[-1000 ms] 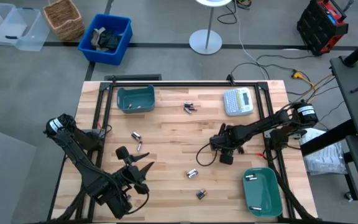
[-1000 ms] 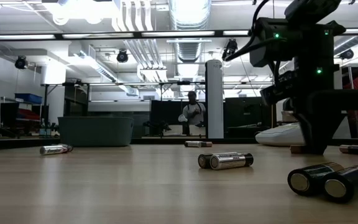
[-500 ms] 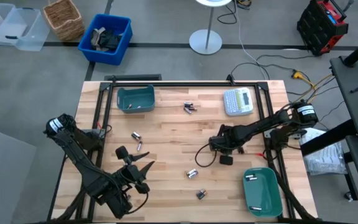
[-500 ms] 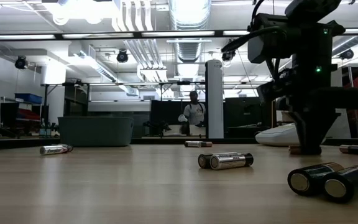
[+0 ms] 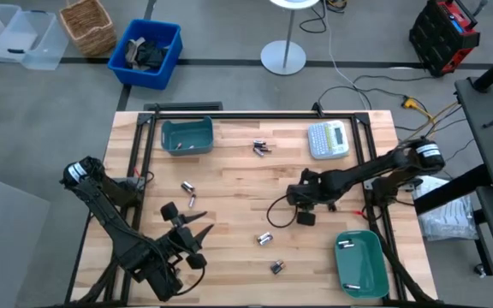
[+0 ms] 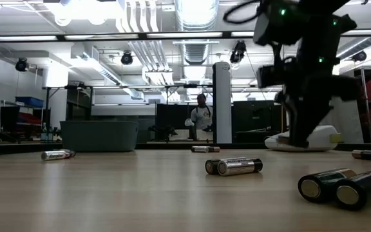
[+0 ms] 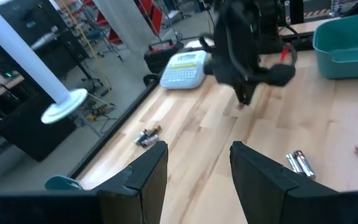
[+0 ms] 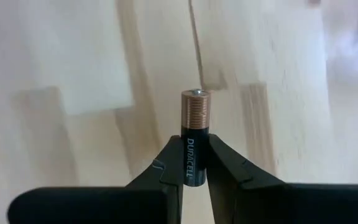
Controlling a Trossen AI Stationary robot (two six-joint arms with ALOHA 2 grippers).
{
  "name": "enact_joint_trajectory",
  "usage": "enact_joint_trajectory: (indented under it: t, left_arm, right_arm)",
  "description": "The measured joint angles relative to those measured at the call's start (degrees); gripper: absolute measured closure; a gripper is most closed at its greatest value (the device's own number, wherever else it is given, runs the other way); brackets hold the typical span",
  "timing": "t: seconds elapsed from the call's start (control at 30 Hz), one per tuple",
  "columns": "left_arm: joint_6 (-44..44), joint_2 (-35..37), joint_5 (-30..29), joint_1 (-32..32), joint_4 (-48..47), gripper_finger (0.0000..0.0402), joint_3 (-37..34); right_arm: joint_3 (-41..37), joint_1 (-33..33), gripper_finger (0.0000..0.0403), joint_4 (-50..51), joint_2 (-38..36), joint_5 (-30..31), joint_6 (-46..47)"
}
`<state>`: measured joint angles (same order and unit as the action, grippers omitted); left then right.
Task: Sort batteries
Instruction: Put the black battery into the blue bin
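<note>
wooden slatted bench (image 5: 229, 184) on a grey floor, seen from above. right gripper (image 5: 305, 217) sits at about 4 o'clock from bench centre, near the teal tray (image 5: 359, 262) at 5 o'clock, which holds a couple of pale cells. second teal tray (image 5: 187, 136) at 11 o'clock, contents too small to tell. loose batteries remain: at least three at 12 o'clock (image 5: 260, 148), two at 9 o'clock (image 5: 189, 192), two at 6 o'clock (image 5: 264, 239), two lower (image 5: 276, 267). label maker (image 5: 327, 140) at 1 o'clock. left gripper (image 5: 181, 229) waits at 7 o'clock.

low view: right arm is clear of the bench top; cells lie in the foreground (image 6: 234, 167), (image 6: 343, 187), one far at 9 o'clock (image 6: 57, 154). a person stands in the room beyond.

left wrist view: left fingers (image 7: 146, 173) stand apart, nothing between them.

right wrist view: right fingers (image 8: 169, 168) are clamped on a black-and-copper battery (image 8: 191, 137), held above the wood.

judgement: sorting is early to middle; one cell in hand, most of the loose ones not yet binned.
</note>
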<state>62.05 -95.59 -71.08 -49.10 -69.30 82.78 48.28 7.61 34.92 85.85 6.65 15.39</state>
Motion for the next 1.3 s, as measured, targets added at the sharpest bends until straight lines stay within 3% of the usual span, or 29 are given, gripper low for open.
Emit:
enact_joint_trajectory:
  t: [0.3, 0.6, 1.0, 1.3]
  left_arm:
    - [-1.32, 0.0, 5.67, 0.74, 3.93, 0.0247, 0.0]
    - [-15.29, 0.0, 7.14, 4.82, 15.52, 0.0247, 0.0]
    - [-21.9, -2.23, 7.79, 10.27, 20.21, 0.0247, -0.44]
    - [-37.69, -2.4, 8.32, 12.36, 33.91, 0.0247, -0.44]
  right_arm:
    - [0.06, 1.66, 0.0368, -14.63, -5.68, -0.67, -8.53]
    - [0.21, 4.04, 0.0368, -43.83, -4.17, -2.75, -20.84]
    - [10.04, 5.52, 0.0368, -43.38, -1.61, -2.2, -31.49]
    - [17.24, 5.69, 0.0368, -38.22, 0.84, -2.15, -36.45]
